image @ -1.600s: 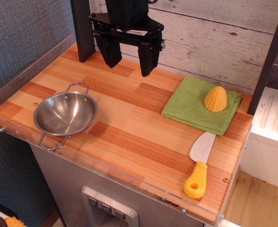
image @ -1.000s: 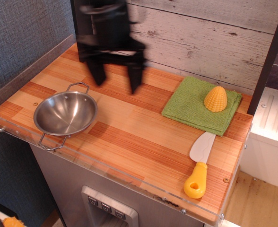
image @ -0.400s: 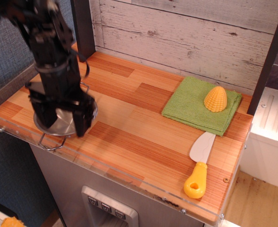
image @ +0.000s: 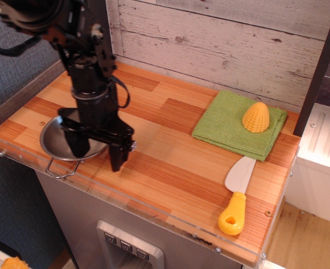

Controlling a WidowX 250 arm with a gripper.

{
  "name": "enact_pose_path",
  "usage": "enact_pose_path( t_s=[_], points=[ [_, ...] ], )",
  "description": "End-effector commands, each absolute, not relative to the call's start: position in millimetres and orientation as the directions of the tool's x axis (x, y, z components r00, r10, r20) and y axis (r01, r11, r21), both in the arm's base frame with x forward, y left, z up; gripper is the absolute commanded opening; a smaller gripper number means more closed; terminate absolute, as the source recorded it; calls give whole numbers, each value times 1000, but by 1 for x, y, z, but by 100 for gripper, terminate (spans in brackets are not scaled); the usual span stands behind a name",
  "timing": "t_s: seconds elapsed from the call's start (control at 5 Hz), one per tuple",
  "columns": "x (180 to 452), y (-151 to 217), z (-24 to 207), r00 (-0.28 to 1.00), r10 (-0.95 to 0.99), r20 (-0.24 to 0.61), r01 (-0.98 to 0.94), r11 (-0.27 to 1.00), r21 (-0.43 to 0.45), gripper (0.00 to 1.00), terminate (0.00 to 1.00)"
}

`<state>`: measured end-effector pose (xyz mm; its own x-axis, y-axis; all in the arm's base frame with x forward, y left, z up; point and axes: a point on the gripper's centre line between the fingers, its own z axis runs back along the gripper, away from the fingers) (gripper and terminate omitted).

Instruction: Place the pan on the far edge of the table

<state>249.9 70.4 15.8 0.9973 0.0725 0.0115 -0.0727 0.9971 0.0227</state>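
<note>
The pan sits lower left on the table — my gripper straddles its right rim, jaws spread, holding nothing.

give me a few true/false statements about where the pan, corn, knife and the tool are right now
1. The pan sits near the table's front left corner. True.
2. The yellow corn lies inside the pan. False: it rests on the green cloth.
3. The tool is open, one finger inside the pan and one outside its rim. True.
4. The knife lies on the green cloth. False: it lies on the wood in front of the cloth.
</note>
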Motion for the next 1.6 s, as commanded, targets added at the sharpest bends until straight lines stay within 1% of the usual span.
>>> enact_pose_path(
  t_s=[0.0, 0.2, 0.4, 0.6, 0.8, 1.0, 1.2, 1.4],
  points=[
    [260, 71, 18, 998, 58, 38, -59, 997, 40, 0, 0],
    [258, 73, 19, 998, 52, 32, -53, 998, 39, 0, 0],
    [254, 71, 29, 997, 31, 64, -33, 999, 25, 0, 0],
    [251, 67, 52, 991, 7, 131, -10, 1000, 21, 0, 0],
    [249, 62, 81, 981, 0, 193, -5, 1000, 23, 0, 0],
    [262, 68, 106, 971, 48, 236, -49, 999, -3, 0, 0],
    [294, 89, 107, 963, 112, 247, -114, 993, -5, 0, 0],
    [323, 104, 95, 958, 153, 244, -159, 987, 5, 0, 0]
  ],
)
